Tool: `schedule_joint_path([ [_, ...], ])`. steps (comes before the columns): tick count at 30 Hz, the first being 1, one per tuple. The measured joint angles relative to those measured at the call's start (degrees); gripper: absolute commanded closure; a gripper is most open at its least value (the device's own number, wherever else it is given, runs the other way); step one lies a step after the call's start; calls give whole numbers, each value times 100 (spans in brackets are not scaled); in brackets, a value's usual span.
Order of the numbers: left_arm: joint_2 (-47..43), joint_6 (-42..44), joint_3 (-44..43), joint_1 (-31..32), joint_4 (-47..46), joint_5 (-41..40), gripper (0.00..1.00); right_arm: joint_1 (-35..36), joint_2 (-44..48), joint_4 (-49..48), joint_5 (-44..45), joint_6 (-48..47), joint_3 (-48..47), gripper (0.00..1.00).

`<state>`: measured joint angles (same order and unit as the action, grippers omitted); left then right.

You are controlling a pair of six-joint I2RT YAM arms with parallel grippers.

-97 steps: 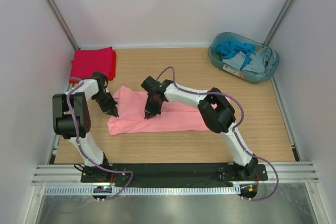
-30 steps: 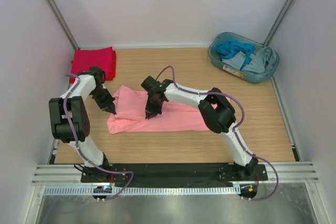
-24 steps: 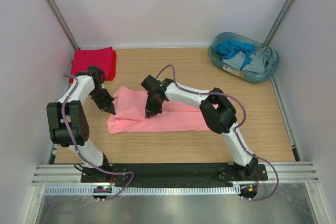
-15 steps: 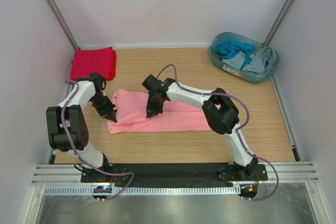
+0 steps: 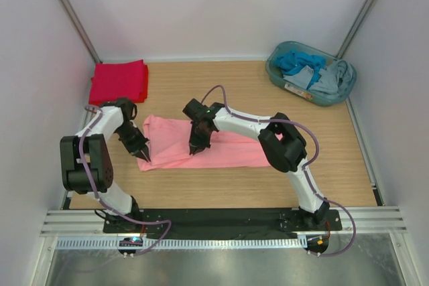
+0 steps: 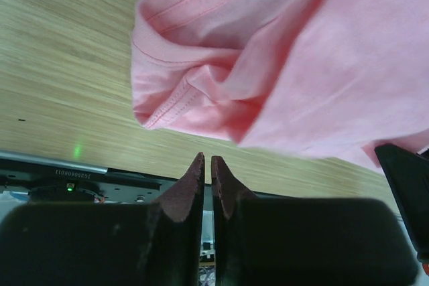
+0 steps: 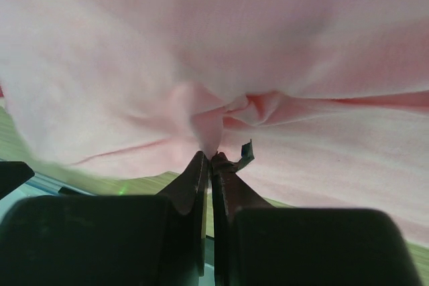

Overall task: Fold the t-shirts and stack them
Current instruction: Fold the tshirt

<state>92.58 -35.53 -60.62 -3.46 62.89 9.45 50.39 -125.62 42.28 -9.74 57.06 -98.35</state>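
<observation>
Wooden table point(image 5: 221, 85), right hand point(image 7: 209, 159) pinching pink tee point(image 7: 281, 45)

From above, the right arm point(image 5: 241, 122) hides a strip along the far side of the pink tee point(image 5: 167, 144). Close up at the right gripper point(image 7: 210, 159) the pink tee is blurred and runs off three edges — a small dark scrap point(image 7: 247, 151) beside the pinched fold cannot be identified. Right of the pink tee, a black shape point(image 6: 405, 185) is cut off by the left wrist view's edge.

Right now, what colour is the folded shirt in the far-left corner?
The folded shirt is bright red; top external view.
</observation>
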Motion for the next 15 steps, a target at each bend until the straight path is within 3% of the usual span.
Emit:
schedule_joint_path([
  [1,33,4,-2,2,4,-7,83,0,0,0,2,-11,0,91],
  [7,363,9,-319,2,219,-98,73,-20,2,190,39,-179,-46,71],
  [10,457,-11,-944,2,116,-15,69,-66,81,376,66,-310,-52,69],
  [15,542,-245,-1652,2,-857,507,66,-378,599,433,61,-601,308,69],
])
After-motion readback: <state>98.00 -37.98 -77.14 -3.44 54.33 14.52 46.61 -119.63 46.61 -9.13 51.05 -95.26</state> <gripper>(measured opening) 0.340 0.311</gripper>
